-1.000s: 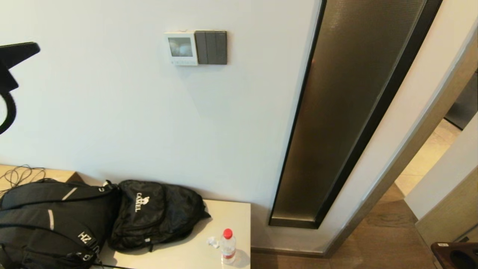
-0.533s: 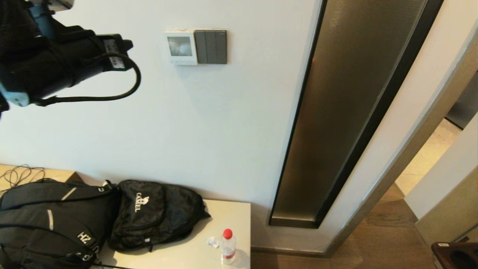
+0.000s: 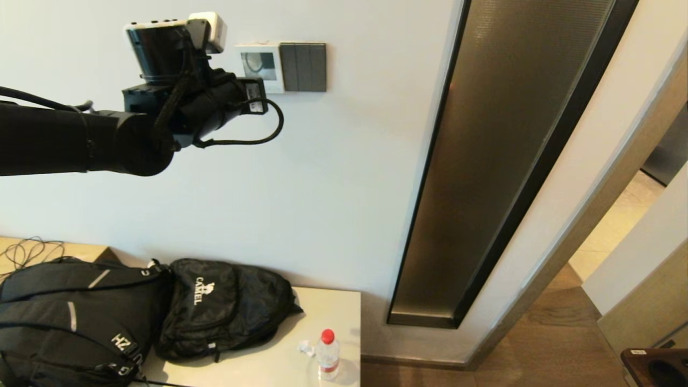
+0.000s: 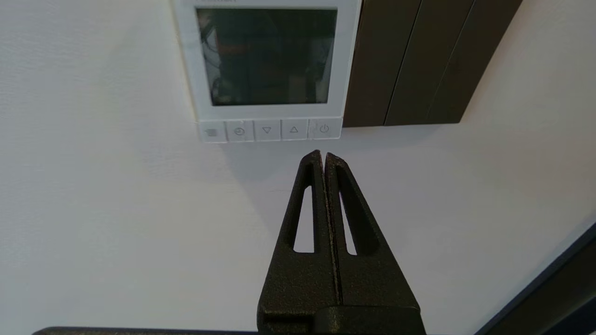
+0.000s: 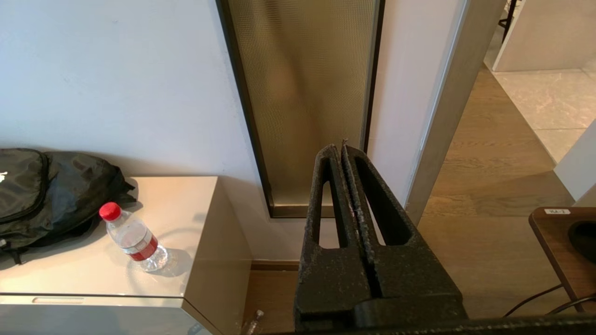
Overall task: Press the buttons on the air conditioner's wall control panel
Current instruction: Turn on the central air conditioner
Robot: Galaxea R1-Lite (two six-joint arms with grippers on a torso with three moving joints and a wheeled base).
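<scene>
Left wrist view, closed left pincer (image 4: 323, 154) just below buttons (image 4: 270, 130).

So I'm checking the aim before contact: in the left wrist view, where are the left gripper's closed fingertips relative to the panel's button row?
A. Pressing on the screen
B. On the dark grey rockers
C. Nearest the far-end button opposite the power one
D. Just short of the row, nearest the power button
D: the left gripper, fingers shut, sits apart from the buttons, nearest the power button of the control panel.
</scene>
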